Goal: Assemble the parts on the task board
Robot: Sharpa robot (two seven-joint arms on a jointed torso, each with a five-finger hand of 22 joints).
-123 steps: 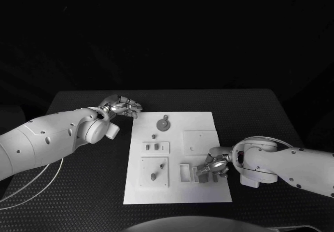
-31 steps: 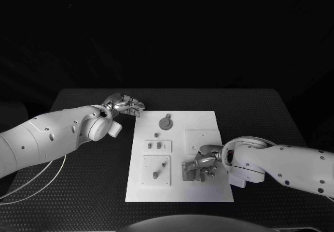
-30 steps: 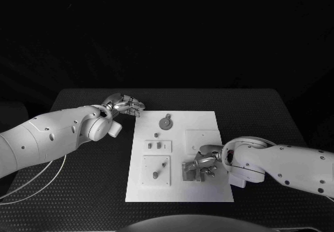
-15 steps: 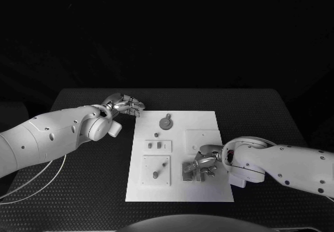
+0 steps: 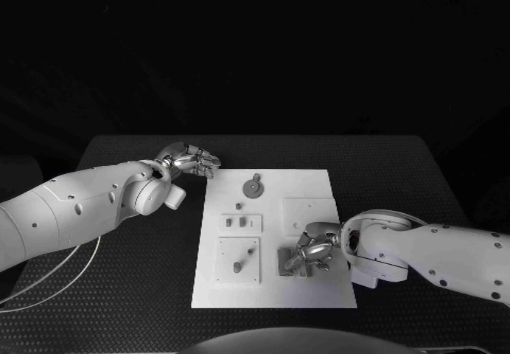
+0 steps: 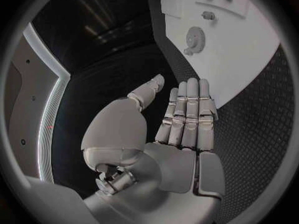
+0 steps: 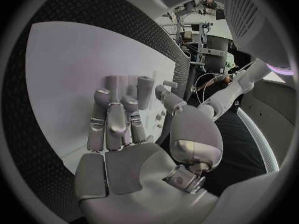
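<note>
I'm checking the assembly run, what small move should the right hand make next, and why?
Probably a slight press downward by the right hand on the grey part. Its fingers already hover over that part at the task board's near right fixture, while the left hand waits open beside the board's far corner.

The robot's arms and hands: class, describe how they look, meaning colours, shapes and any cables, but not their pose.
Both arms are bulky, smooth white shells with rounded joints and small dark screw dots. The left hand and right hand are silver metal, with segmented fingers and flat plated palms. A thin pale cable loops beside the left arm.
</note>
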